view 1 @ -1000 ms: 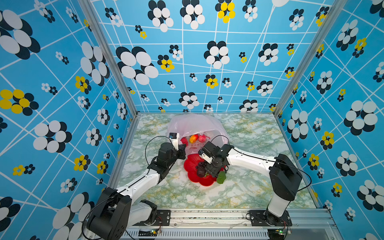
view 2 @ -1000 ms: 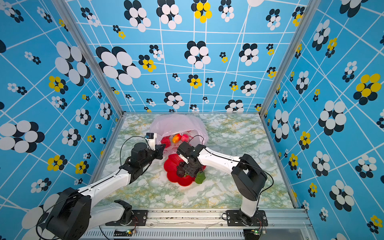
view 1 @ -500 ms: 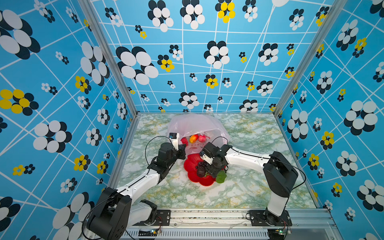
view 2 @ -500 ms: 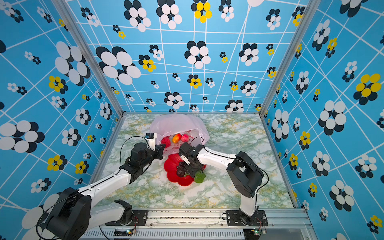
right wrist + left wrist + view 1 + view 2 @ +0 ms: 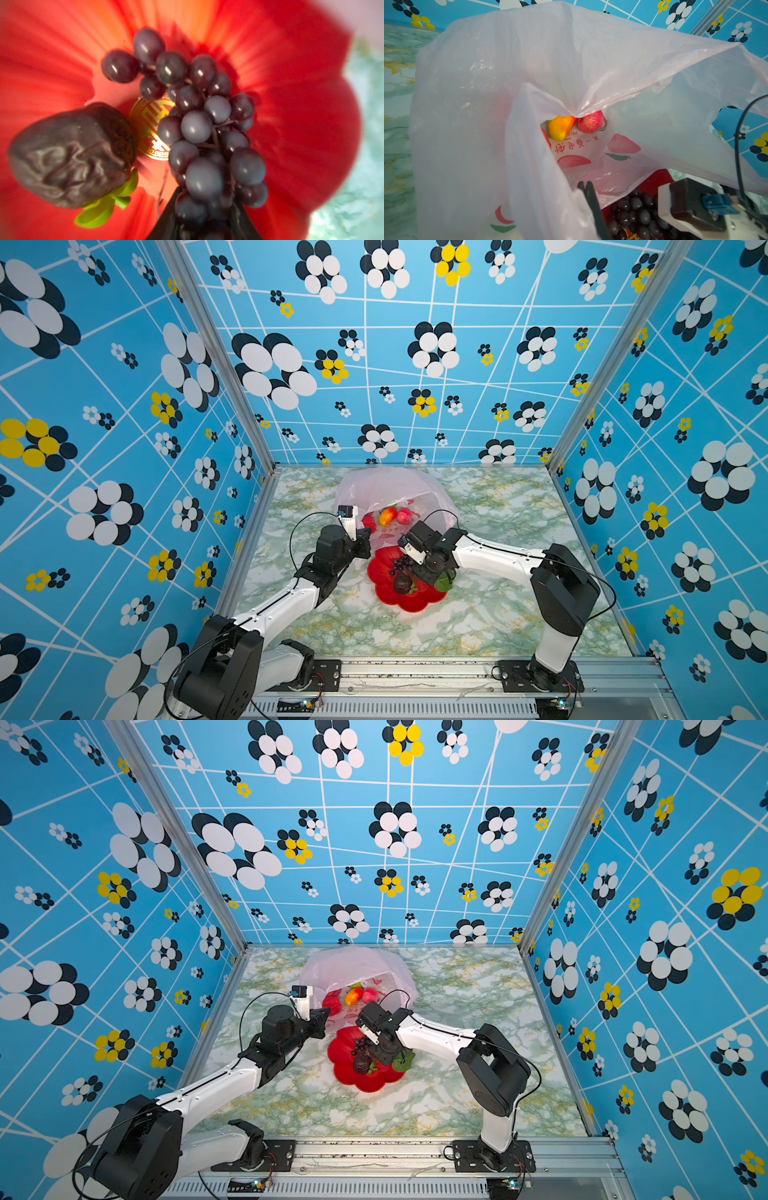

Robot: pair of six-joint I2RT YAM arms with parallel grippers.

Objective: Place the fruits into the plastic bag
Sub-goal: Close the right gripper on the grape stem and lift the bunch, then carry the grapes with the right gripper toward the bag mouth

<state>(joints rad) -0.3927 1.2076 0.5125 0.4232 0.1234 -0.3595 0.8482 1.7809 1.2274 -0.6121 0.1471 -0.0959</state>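
**Right claw closing on the grapes, left claw pinching the bag open**

The right gripper (image 5: 205,199) had its jaws down on either side of the lower end of the grape bunch (image 5: 196,126), pressed against the berries. It read as a grasp still closing, though I could not tell how firm. The bunch looked light but loose, with smooth round berries on thin stems that could slip or swing. The stalk core was probably a safer hold than single berries.

The bunch lay on the red plate (image 5: 291,83), with the dark brown fruit (image 5: 72,155) just beside it and untouched. In a top view a green leaf (image 5: 444,581) sat at the plate's rim under that arm.

The left gripper (image 5: 586,187) was clenched on the rim of the plastic bag (image 5: 477,83), which was thin and floppy, and held its mouth up. Inside lay the mango (image 5: 560,127) and an apple (image 5: 590,122). The bag mouth lay just beyond the plate.
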